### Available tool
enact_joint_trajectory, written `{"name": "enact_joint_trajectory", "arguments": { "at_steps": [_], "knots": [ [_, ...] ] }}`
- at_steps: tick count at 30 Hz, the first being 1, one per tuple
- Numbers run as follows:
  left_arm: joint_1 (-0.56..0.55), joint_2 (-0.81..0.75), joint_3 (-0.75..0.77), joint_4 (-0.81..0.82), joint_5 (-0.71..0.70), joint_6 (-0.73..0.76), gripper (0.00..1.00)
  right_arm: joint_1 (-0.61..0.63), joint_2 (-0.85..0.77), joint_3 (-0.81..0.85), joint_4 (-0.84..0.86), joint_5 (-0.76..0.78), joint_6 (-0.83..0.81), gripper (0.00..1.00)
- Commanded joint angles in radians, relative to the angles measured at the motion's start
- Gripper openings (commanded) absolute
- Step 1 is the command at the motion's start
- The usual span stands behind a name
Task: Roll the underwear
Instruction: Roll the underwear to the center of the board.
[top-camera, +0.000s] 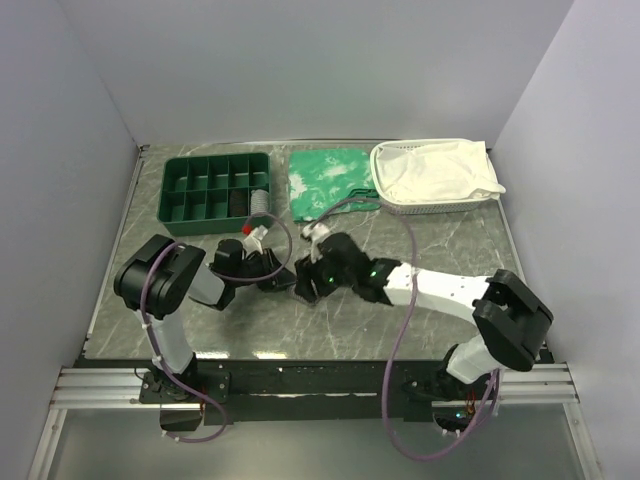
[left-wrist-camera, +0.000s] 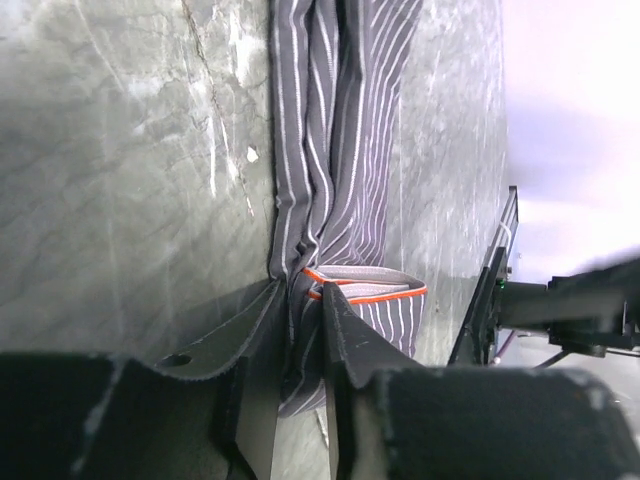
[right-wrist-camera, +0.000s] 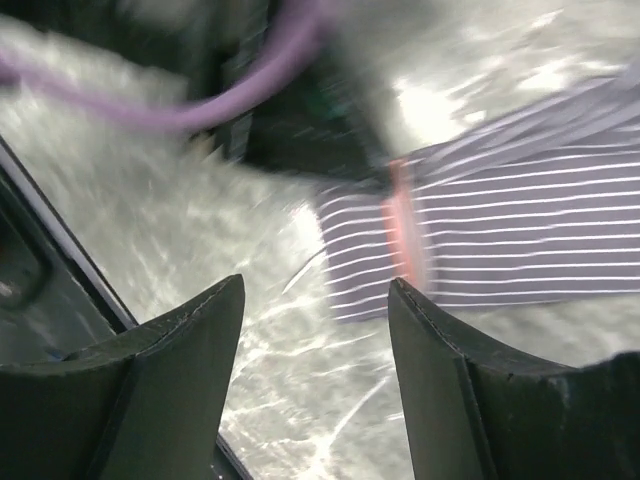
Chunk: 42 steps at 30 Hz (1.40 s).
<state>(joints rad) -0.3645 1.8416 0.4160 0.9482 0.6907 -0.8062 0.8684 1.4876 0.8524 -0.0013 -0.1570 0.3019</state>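
Note:
The underwear (left-wrist-camera: 340, 120) is grey with fine pinstripes and lies as a long folded strip on the marble table. Its orange-edged waistband (left-wrist-camera: 365, 285) sits at the near end. My left gripper (left-wrist-camera: 305, 312) is shut on the fabric beside the waistband. In the top view the left gripper (top-camera: 272, 274) and right gripper (top-camera: 303, 285) meet at the table's middle and hide most of the garment. My right gripper (right-wrist-camera: 312, 300) is open and empty, just above the table, close to the underwear's waistband end (right-wrist-camera: 500, 230). That view is blurred.
A green compartment tray (top-camera: 215, 185) stands at the back left, holding a rolled item (top-camera: 262, 200). A green white-patterned cloth (top-camera: 328, 180) lies beside it. A white basket (top-camera: 400, 205) with a white cloth (top-camera: 435, 170) stands at the back right.

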Motion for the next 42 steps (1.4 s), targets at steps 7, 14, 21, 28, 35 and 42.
{"name": "enact_joint_trajectory", "arguments": {
  "at_steps": [7, 14, 21, 28, 35, 42],
  "knots": [
    [-0.022, -0.033, 0.079, -0.500, -0.099, 0.084, 0.21, 0.216, 0.066, 0.083, -0.127, 0.502, -0.196, 0.67],
    [-0.027, -0.058, 0.124, -0.606, -0.102, 0.107, 0.21, 0.270, 0.134, 0.143, -0.149, 0.534, -0.267, 0.68],
    [-0.027, -0.070, 0.124, -0.631, -0.100, 0.116, 0.21, 0.288, 0.197, 0.160, -0.157, 0.543, -0.287, 0.66],
    [-0.027, -0.071, 0.127, -0.632, -0.092, 0.119, 0.21, 0.287, 0.238, 0.146, -0.137, 0.556, -0.280, 0.64],
    [-0.027, -0.071, 0.133, -0.643, -0.085, 0.125, 0.21, 0.288, 0.273, 0.137, -0.138, 0.548, -0.267, 0.60],
    [-0.027, -0.065, 0.142, -0.646, -0.072, 0.131, 0.21, 0.288, 0.304, 0.106, -0.124, 0.525, -0.245, 0.57]
  ]
}}
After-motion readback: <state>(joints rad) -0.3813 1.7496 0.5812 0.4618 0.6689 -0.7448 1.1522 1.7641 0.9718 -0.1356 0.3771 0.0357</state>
